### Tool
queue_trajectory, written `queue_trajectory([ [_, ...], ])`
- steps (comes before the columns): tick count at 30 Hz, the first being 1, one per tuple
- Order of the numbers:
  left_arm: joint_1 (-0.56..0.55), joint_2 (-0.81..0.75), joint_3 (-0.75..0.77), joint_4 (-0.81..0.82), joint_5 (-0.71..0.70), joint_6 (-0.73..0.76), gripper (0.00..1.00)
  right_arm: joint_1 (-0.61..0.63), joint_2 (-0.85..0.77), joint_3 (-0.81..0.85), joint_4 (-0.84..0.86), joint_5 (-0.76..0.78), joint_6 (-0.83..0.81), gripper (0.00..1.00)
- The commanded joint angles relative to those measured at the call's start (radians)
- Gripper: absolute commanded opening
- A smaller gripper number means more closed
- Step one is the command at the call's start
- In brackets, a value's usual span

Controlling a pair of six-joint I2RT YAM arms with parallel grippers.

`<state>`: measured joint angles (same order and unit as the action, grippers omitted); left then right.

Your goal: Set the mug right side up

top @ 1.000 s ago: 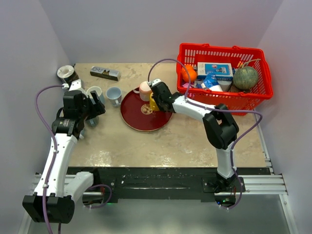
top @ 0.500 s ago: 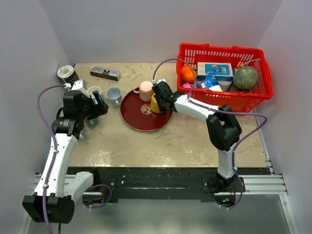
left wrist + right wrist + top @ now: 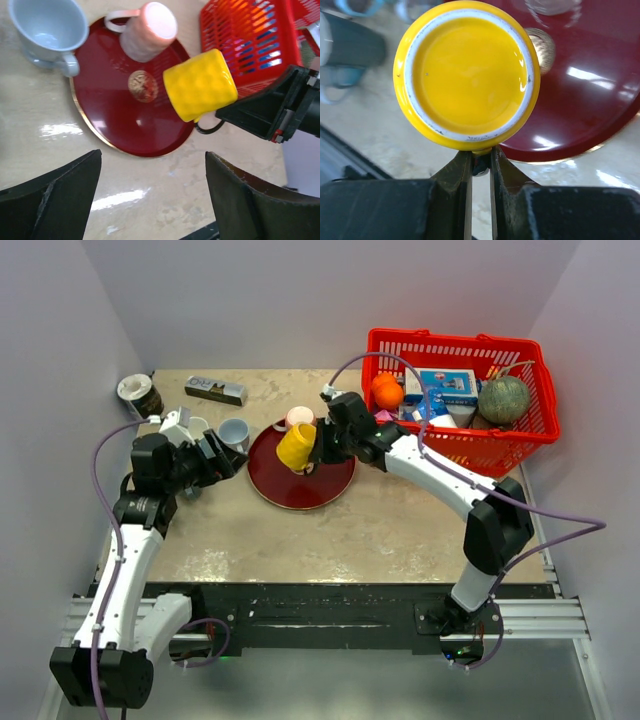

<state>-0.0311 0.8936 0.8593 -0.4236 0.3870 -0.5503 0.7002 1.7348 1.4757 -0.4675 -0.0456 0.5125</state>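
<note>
the right hand pinches the yellow mug by its handle, sideways just ahead of it over the red plate, where a pink mug sits inverted. the left hand gapes empty above the table.

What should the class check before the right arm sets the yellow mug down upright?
1. Grip: right gripper shut on the yellow mug by its handle: ok.
2. Mug held clear above the red plate: ok.
3. Mug upright: not ok, it lies sideways.
4. Bare plate beside the pink mug for landing: ok.
5. Clearance: left gripper open, apart from the mug: ok.
6. Mug empty: cannot tell, mouth hidden.
</note>
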Motion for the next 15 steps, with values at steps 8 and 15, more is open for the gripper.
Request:
queue_trajectory([
  [8,0.000,-0.084,-0.095,0.339,0.253,-0.243,0.99,0.002,-0.124,-0.005,0.467,-0.281,0.361,0.00],
  [15,0.000,-0.048,-0.091,0.499,0.297,-0.351,0.99,0.002,-0.123,0.000,0.671,-0.356,0.492,0.00],
])
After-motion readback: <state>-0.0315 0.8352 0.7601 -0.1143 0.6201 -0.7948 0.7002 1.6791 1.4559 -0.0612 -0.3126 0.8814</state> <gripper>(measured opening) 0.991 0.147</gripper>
